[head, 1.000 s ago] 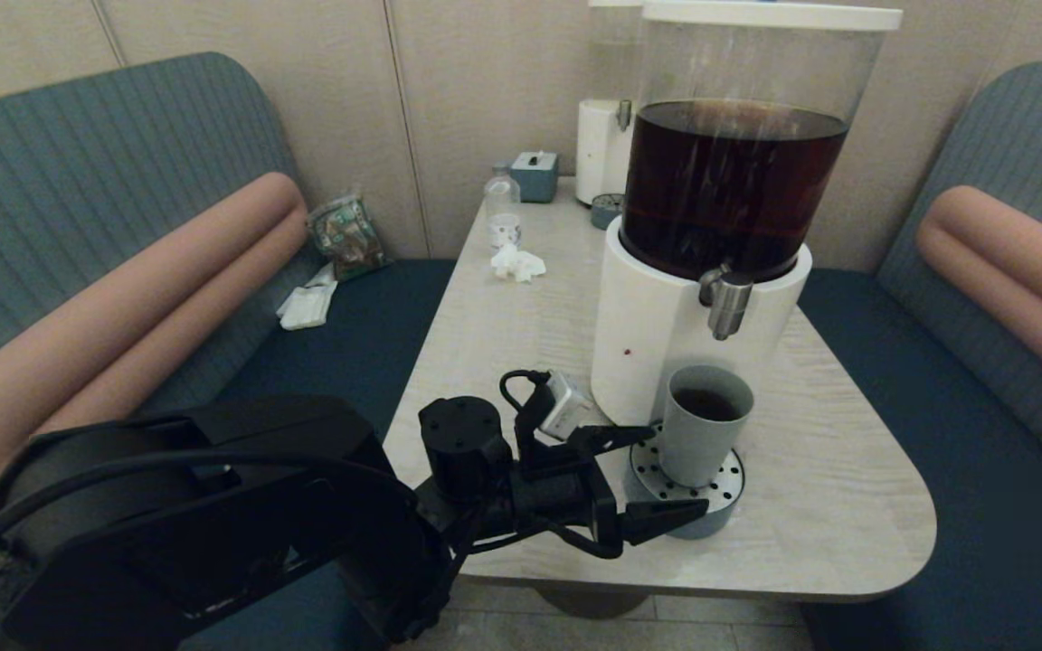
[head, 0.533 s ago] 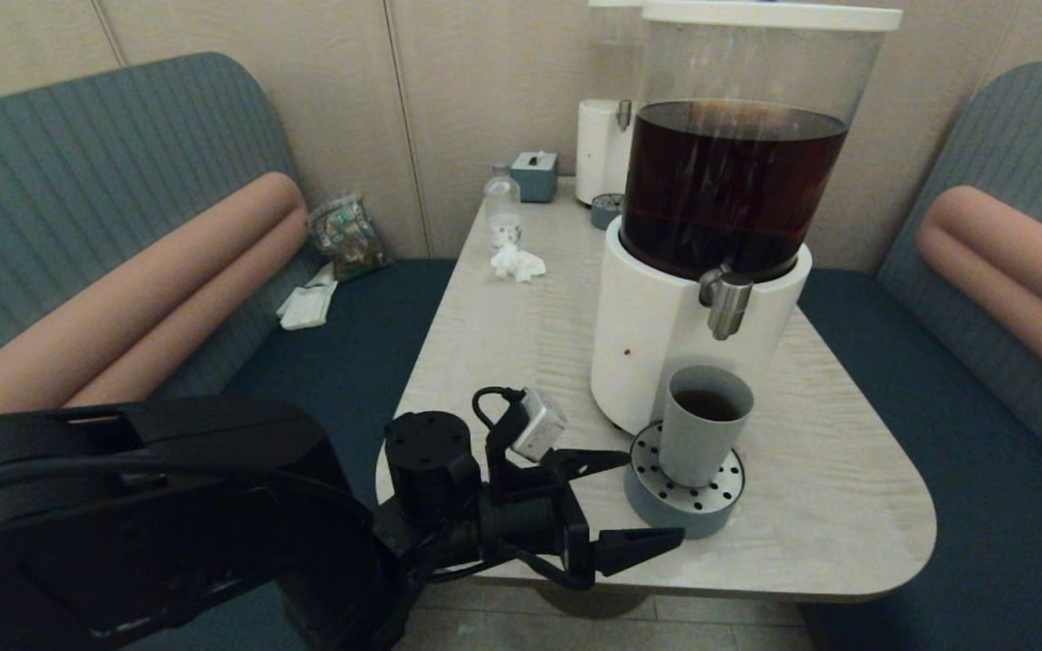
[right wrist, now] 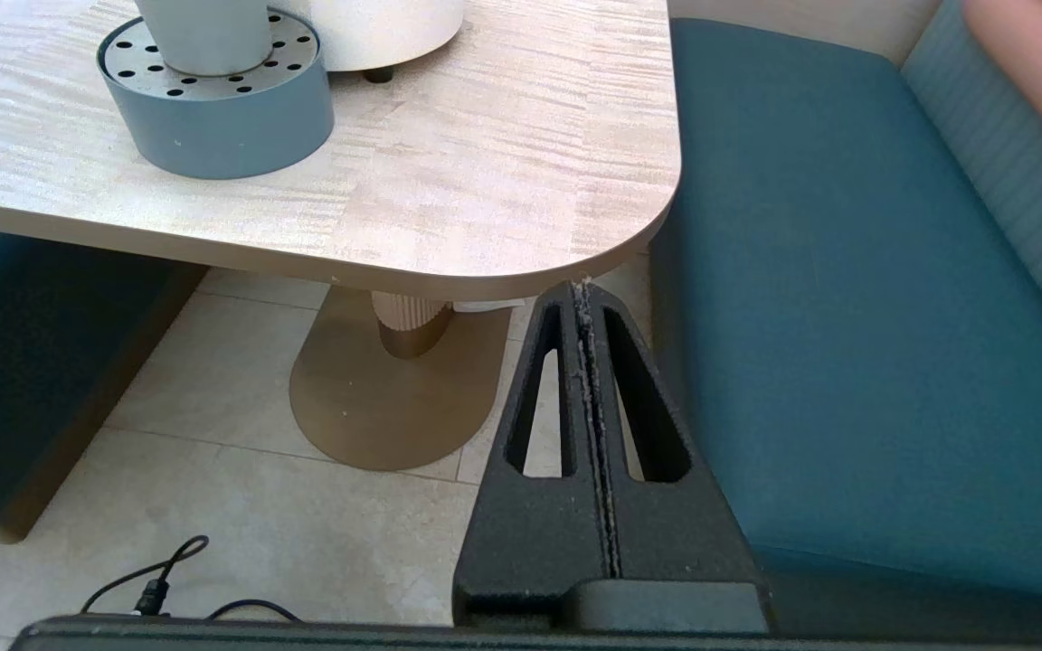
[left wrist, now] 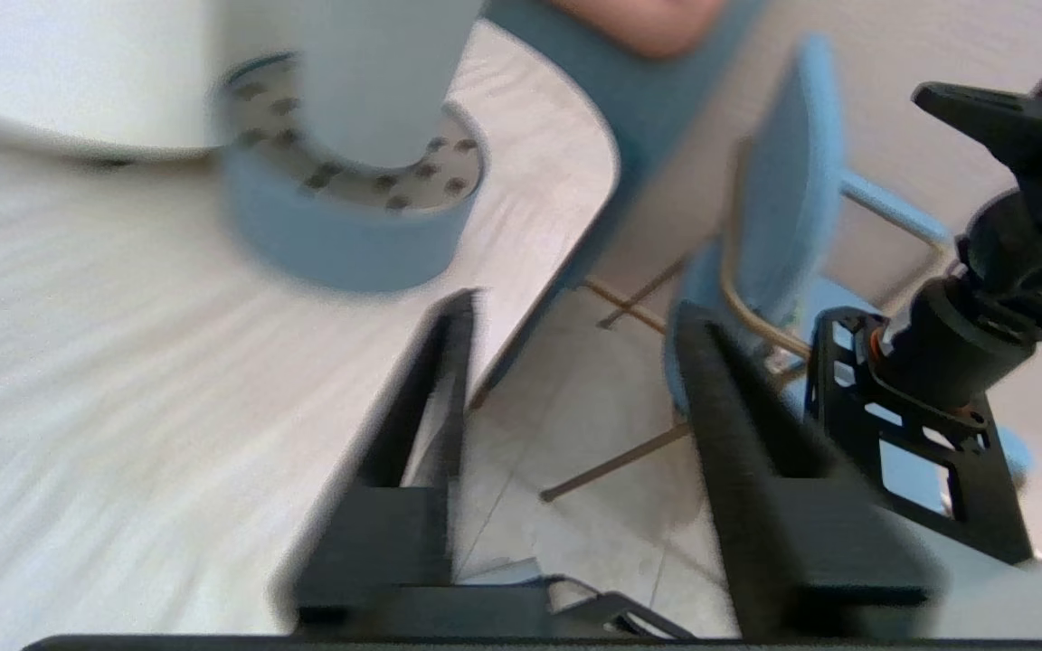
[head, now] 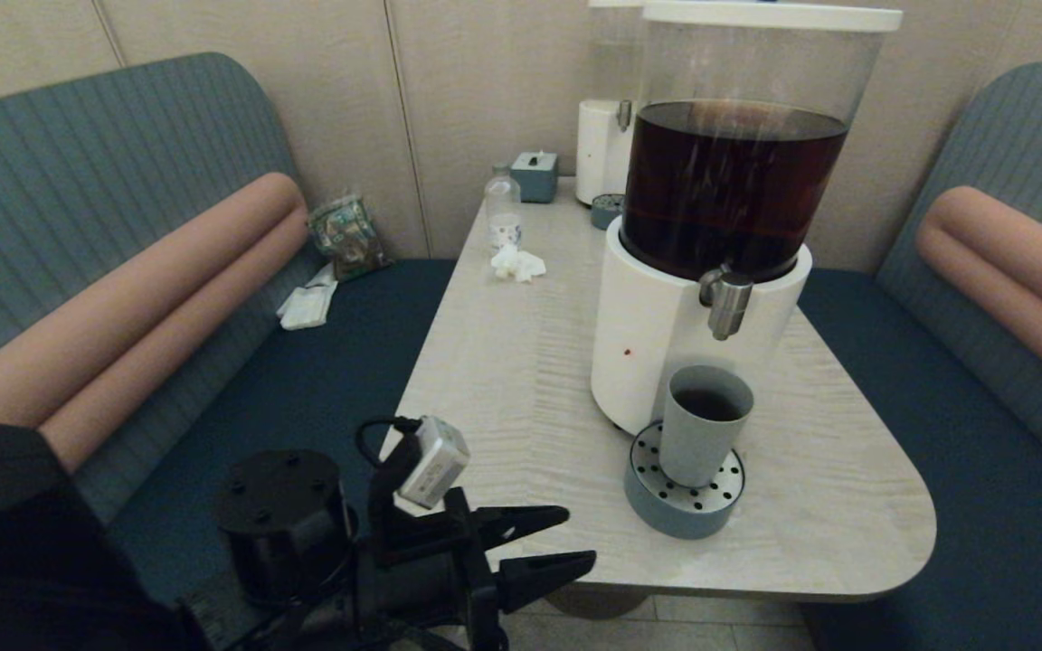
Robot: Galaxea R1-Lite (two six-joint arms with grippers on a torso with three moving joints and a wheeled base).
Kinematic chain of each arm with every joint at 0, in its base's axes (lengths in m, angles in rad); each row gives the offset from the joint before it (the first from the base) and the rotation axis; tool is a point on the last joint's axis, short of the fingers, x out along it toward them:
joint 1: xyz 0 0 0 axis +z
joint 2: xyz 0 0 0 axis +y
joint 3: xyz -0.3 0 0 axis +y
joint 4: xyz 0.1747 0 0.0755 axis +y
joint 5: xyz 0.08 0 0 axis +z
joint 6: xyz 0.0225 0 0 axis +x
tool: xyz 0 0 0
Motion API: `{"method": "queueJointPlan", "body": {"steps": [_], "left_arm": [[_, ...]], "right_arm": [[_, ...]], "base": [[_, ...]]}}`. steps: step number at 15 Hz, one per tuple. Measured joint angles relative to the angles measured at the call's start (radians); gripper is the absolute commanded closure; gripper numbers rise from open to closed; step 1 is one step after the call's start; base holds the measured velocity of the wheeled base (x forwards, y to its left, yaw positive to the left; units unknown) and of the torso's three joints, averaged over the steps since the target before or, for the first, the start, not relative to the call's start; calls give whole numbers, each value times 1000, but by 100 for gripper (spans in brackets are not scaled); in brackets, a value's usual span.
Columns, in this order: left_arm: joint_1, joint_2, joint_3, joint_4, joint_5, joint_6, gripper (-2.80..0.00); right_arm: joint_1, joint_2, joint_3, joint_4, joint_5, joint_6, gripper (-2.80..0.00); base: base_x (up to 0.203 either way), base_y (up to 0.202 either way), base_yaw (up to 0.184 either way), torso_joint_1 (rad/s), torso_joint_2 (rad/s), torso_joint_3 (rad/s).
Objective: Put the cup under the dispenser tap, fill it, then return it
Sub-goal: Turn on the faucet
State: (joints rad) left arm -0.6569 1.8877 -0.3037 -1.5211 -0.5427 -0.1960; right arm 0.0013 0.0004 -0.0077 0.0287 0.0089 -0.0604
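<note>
The cup (head: 705, 423) stands upright on the round tray (head: 657, 506) under the dispenser tap (head: 727, 306), at two o'clock from my left end effector (head: 568, 540), well apart. Its fingers are apart and empty at the desk (head: 503, 362) edge; my right end effector (right wrist: 586, 298) is closed, parked low.

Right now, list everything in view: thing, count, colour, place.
cup: 1, grey-green, upright on the drip tray under the tap
dispenser tap: 1, steel, front of the dark-liquid dispenser
drip tray: 1, blue-grey, perforated metal top, near table edge
dispenser: 1, white base, dark-brown tank, on the table
second dispenser: 1, white, far end
tissue box: 1, blue-grey, far end
bottle: 1, clear, far end
table: 1, pale wood
benches: 2, teal, either side
left gripper: black, fingers apart, off the table's near-left edge, holding nothing
right gripper: black, fingers together, below the table edge
</note>
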Motion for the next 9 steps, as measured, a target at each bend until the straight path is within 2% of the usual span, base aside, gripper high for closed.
{"method": "queueJointPlan", "body": {"steps": [2,4,5,6,7,9], "left_arm": [[9,-116,72,0,106,-33,0],[41,-250,101,0,256,-87,0],[85,-318,109,-1,338,-109,0],[159,-387,116,-1,405,-125,0],[238,-442,122,0,442,-132,0],[415,-584,138,-1,478,-138,0]], "right_arm": [[0,0,0,0,0,0,0],[0,0,0,0,0,0,0],[0,0,0,0,0,0,0],[0,0,0,0,0,0,0],[0,0,0,0,0,0,0],[0,0,0,0,0,0,0]], "base": [[0,0,0,0,0,0],[0,0,0,0,0,0],[0,0,0,0,0,0],[0,0,0,0,0,0],[0,0,0,0,0,0],[0,0,0,0,0,0]]}}
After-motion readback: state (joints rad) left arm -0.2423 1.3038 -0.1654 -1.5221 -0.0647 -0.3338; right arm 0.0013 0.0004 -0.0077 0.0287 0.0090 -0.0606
